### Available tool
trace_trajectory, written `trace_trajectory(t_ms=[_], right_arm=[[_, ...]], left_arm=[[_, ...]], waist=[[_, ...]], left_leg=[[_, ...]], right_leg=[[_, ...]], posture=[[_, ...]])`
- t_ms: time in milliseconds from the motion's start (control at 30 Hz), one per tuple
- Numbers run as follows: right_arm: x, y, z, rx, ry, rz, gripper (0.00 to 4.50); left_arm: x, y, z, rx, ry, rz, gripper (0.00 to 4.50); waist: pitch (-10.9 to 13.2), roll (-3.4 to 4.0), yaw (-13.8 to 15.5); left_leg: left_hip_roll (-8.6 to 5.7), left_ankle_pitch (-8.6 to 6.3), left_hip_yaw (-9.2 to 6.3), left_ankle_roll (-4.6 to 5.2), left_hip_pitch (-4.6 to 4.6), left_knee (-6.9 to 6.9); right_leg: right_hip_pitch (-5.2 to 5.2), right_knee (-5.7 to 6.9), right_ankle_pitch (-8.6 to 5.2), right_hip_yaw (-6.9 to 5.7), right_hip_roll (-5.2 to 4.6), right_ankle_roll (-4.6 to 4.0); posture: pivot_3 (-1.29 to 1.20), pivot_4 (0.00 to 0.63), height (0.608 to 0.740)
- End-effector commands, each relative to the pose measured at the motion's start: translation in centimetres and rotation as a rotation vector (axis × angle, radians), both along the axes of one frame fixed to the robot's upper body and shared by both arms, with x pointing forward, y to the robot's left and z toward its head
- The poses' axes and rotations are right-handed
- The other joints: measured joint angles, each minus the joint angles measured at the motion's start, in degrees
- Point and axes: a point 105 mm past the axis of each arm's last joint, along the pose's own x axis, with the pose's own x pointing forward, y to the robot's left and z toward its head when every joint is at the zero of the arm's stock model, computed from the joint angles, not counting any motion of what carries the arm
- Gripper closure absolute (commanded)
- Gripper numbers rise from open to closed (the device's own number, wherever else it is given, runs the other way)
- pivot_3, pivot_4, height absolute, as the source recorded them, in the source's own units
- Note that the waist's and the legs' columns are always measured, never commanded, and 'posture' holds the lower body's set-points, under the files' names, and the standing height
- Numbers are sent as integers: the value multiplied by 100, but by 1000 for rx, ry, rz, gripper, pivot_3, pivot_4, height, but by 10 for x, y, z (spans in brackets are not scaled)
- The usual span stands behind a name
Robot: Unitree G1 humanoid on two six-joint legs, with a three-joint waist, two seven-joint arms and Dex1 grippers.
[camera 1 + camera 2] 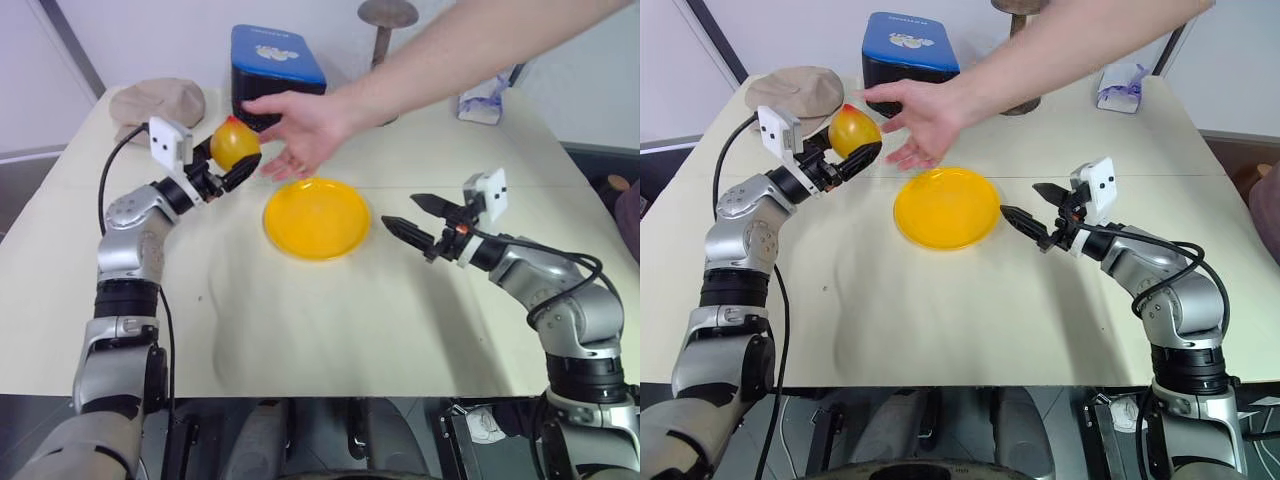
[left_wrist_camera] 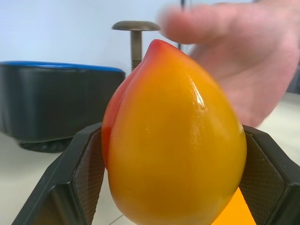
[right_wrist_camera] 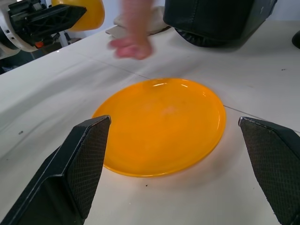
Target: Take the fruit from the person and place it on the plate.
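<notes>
The yellow-orange fruit (image 1: 234, 144) with a red tip sits between the fingers of my left gripper (image 1: 228, 168), which is shut on it above the table, left of the yellow plate (image 1: 317, 217). In the left wrist view the fruit (image 2: 173, 140) is held between both black pads. The person's hand (image 1: 300, 130) hovers open just right of the fruit, apart from it, the arm reaching in from the upper right. My right gripper (image 1: 412, 220) is open, just right of the plate, pointing at it (image 3: 161, 124).
A blue-lidded black box (image 1: 274, 70) stands at the back behind the hand. A beige cloth hat (image 1: 158, 102) lies at the back left, a small stand (image 1: 385, 30) and a crumpled packet (image 1: 482, 100) at the back right.
</notes>
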Motion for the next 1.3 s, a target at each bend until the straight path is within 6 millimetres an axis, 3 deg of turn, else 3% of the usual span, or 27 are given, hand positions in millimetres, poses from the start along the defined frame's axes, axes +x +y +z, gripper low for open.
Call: trace_trajectory(t_ms=[33, 167, 600, 667, 833, 1033, 1167, 1300], right_arm=[[-3, -2, 13, 10, -64, -12, 0], [-3, -3, 8, 11, -53, -19, 0], [-4, 3, 1, 37, -52, -37, 0], [-6, 2, 0, 38, -52, -46, 0], [-7, -1, -1, 44, -57, -71, 0], [-8, -3, -2, 44, -59, -86, 0], [1, -10, -1, 22, -84, -130, 0], [11, -20, -1, -5, -111, -174, 0]], left_arm=[[-2, 35, 21, 39, -69, 121, 1176], [-7, 39, -1, 138, -23, 121, 1176], [17, -53, -20, 116, 15, -113, 1176], [20, -63, -21, 104, 23, -145, 134], [25, -72, -17, 87, 14, -173, 33], [28, -62, -10, 93, -12, -140, 33], [28, -29, 0, 89, -43, -34, 33], [19, 6, -3, 117, -49, 67, 33]], waist=[[0, 0, -24], [0, 0, -35], [0, -3, -12], [0, -3, -18], [0, -3, -20], [0, -3, -7], [0, -3, -33], [0, -3, -70]], left_leg=[[0, 0, 0, 0, 0, 0], [1, 0, 0, 0, 3, -3], [-5, 0, 0, 1, 0, 9], [-3, 0, 0, 1, 1, 8], [-3, -1, 1, 2, 1, 10], [-3, -1, 0, 2, 0, 10], [-2, -1, 0, 2, 1, 9], [-1, -1, 0, 2, 2, 8]], right_leg=[[0, 1, 0, 0, 0, 0], [-1, 3, 0, 1, 3, -1], [8, -1, 4, -3, 0, 7], [6, 1, 4, -3, 2, 7], [6, 1, 4, -3, 3, 8], [6, 1, 4, -3, 3, 8], [5, 2, 4, -3, 3, 8], [4, 4, 4, -3, 4, 8]], posture=[[0, 150, 740], [0, 150, 740], [0, 150, 740], [0, 150, 740], [0, 150, 740], [0, 150, 740], [0, 150, 740], [0, 150, 740]])
